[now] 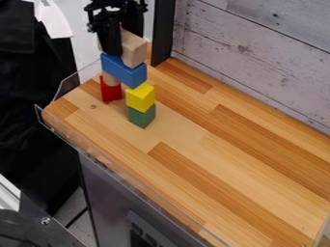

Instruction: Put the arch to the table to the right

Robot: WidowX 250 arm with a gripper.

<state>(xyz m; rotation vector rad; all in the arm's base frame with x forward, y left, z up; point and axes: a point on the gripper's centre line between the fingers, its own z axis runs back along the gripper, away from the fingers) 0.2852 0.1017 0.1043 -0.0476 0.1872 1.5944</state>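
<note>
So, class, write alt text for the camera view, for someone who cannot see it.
A black gripper hangs at a pale wooden block above a blue block, which bridges two stacks on a wooden counter: yellow cube over green cube, pale piece over red block.

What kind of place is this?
Probably a robot's practice table, maybe in a lab: there's a black robot arm, a wooden tabletop and stacked blocks.

Bright, soft light spreads evenly over counter (193, 130), apparently from above (source out of frame). Yellow block (140, 99) shows lighter top, shadows faint. Pale glints along clear rim (97, 159); black fabric (32, 96) at left sinks into near-featureless dark.
</note>
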